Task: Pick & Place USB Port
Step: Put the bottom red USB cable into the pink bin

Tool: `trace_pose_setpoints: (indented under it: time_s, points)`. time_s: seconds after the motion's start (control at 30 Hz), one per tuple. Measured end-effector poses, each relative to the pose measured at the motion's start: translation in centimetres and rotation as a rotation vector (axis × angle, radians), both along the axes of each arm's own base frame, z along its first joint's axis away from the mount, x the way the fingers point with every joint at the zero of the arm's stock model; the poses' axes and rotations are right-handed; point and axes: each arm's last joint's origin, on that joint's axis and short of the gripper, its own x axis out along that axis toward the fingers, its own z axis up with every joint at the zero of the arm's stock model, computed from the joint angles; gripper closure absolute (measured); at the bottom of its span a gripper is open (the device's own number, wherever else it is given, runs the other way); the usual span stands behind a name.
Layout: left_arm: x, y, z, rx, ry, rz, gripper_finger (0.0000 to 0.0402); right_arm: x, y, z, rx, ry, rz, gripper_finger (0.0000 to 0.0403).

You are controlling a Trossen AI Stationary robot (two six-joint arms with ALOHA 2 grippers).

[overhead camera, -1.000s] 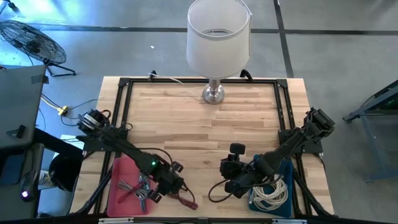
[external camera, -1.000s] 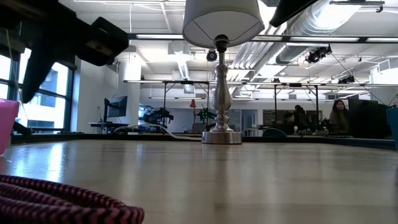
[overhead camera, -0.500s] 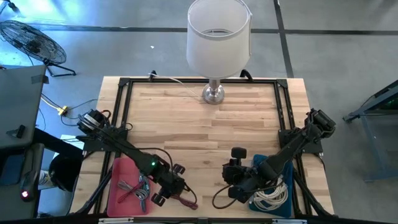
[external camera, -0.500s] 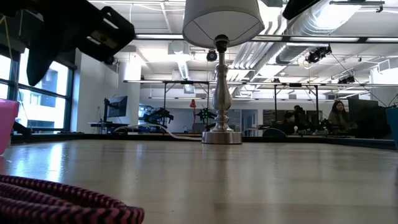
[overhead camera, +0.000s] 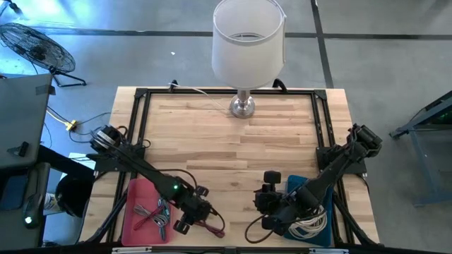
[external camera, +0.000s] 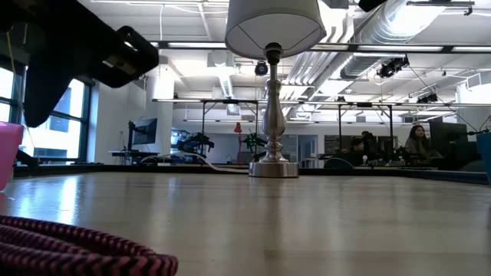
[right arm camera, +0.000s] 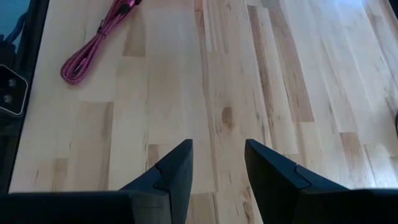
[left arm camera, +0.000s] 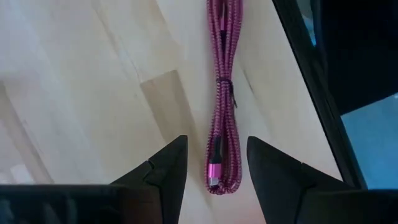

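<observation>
Since the earlier frames the right gripper (overhead camera: 267,214) had drawn back toward the desk's near edge, while the left gripper (overhead camera: 185,220) had shifted only slightly.

The pink braided USB cable (left arm camera: 222,93) lay coiled and tied at mid-length on the desk (overhead camera: 233,141), near its front edge, directly ahead of the left gripper's released fingers (left arm camera: 163,167). It was probably light, limp and easily snagged; the tied bundle or the rigid plug end seemed the best hold. The right gripper's fingers (right arm camera: 177,167) were also spread and empty, beside the blue tray (overhead camera: 293,185) of white cable.
</observation>
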Motion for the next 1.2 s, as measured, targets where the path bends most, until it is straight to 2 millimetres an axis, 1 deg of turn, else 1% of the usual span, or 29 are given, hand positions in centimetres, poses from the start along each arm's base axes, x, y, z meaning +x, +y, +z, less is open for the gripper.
trace_pose_setpoints:
  time_s: [0.17, 0.27, 0.67, 1.2]
  points:
    - [0.3, -0.4, -1.4, -0.023, 0.051, -0.019, 0.0238, 0.0, 0.1, 0.0, 0.002, -0.006, 0.007, 0.0265]
    - [0.5, -0.5, -1.8, -0.034, 0.066, -0.010, 0.0238, 0.0, 0.3, 0.0, 0.004, -0.009, 0.013, 0.0265]
    - [0.5, -0.6, -1.9, -0.040, 0.068, -0.009, 0.0238, -0.5, 1.1, 0.1, 0.022, -0.027, 0.039, 0.0265]
    - [0.5, -0.7, -1.9, -0.082, 0.104, 0.031, 0.0238, -0.5, 1.2, 0.1, 0.026, -0.024, 0.044, 0.0265]
